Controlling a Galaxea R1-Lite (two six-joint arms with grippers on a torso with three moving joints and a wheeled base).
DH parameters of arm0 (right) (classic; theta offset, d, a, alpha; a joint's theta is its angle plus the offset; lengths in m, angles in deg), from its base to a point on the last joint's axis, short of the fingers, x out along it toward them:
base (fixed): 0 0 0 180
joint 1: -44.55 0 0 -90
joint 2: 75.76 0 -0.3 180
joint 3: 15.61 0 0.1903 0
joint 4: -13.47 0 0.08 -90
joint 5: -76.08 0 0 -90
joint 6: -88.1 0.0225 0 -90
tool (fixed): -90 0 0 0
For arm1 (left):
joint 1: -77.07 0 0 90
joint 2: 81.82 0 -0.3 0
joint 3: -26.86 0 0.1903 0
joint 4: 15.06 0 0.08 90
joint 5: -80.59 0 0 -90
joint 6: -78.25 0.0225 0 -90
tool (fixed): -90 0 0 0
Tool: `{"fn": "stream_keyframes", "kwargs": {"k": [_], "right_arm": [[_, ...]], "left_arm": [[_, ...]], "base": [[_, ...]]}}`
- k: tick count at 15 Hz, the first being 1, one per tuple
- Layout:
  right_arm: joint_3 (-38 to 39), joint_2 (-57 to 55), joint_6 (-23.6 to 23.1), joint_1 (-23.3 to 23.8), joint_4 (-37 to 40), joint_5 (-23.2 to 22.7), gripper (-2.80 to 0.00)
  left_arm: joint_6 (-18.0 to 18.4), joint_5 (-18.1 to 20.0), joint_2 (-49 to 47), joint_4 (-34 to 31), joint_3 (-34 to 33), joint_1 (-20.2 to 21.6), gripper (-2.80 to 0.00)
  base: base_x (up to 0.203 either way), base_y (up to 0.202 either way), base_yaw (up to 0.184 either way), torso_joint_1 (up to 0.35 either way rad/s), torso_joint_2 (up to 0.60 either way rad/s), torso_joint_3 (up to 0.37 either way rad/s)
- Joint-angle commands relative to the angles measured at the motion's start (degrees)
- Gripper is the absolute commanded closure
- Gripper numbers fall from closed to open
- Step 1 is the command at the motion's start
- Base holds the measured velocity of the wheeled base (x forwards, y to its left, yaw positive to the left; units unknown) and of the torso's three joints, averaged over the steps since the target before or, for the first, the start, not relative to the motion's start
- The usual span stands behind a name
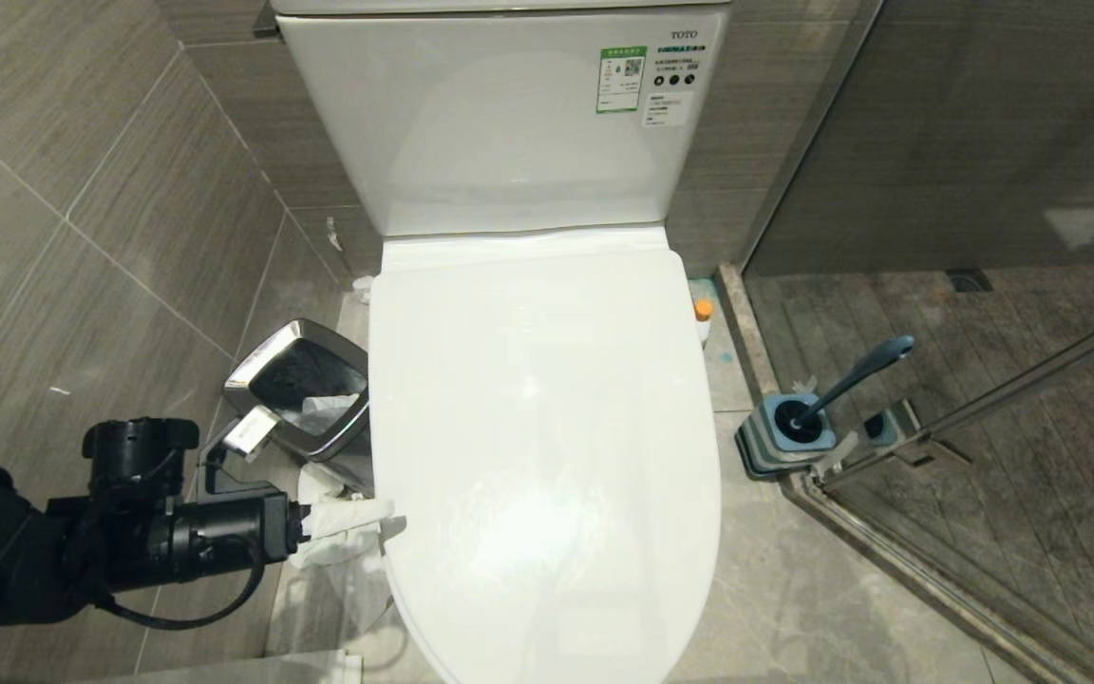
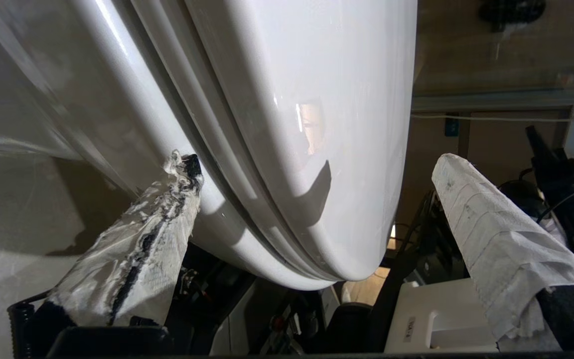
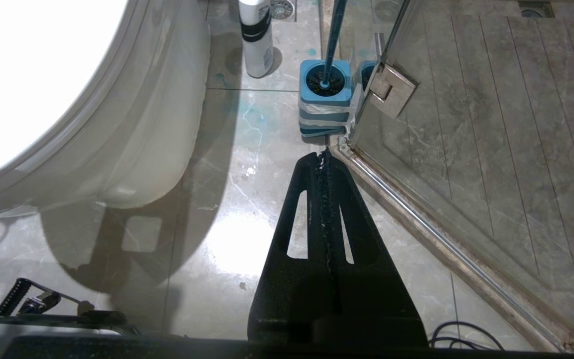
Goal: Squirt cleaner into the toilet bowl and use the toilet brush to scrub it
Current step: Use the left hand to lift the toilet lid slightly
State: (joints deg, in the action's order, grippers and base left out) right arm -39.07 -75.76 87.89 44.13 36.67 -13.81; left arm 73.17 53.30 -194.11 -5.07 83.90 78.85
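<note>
Toilet bowl [image 1: 547, 456] — lid down, centre of the floor. Left claw [image 1: 357, 527], paper-wrapped fingers [image 2: 137, 249] spread wide, one each side of the lid's left front edge, holding nothing. Right claw [image 3: 324, 157] pressed together, empty, hanging above the floor tiles. Cleaner [image 1: 703, 321] — standing on the floor just right of the bowl. Toilet brush [image 1: 851, 375] upright in its striped base [image 1: 784, 437] beside the glass shower door [image 1: 984, 399]. Waste bin [image 1: 305, 389] left of the bowl.

Grey tiled walls [image 1: 82, 190], marbled floor [image 1: 822, 608]
</note>
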Motion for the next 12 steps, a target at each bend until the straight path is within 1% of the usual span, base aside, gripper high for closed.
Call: {"fn": "stream_keyframes", "kwargs": {"k": [1, 3, 5, 8, 12], "right_arm": [[0.01, 0.0, -0.06, -0.02, -0.02, -0.02, 0.0], [0.01, 0.0, -0.02, -0.02, -0.02, -0.02, 0.0], [0.01, 0.0, -0.05, -0.02, -0.02, -0.02, 0.0], [0.01, 0.0, -0.06, -0.02, -0.02, -0.02, 0.0], [0.01, 0.0, 0.03, -0.02, -0.02, -0.02, 0.0]], "left_arm": [[1.7, 0.14, -0.48, 0.04, -1.03, -0.86, -2.8], [3.02, -0.08, -0.5, 0.04, -1.44, -1.25, -2.8], [3.85, -1.19, -0.51, 0.04, -1.5, -1.25, -2.8], [3.85, -1.54, -0.38, 0.04, -1.5, -1.26, -2.8], [3.91, -1.72, 0.13, 0.28, -1.42, -3.08, -2.8]], "base": [[0.0, 0.0, 0.0, 0.0, 0.0, 0.0], [0.0, 0.0, 0.0, 0.0, 0.0, 0.0], [0.0, 0.0, 0.0, 0.0, 0.0, 0.0], [0.0, 0.0, 0.0, 0.0, 0.0, 0.0], [0.0, 0.0, 0.0, 0.0, 0.0, 0.0]]}}
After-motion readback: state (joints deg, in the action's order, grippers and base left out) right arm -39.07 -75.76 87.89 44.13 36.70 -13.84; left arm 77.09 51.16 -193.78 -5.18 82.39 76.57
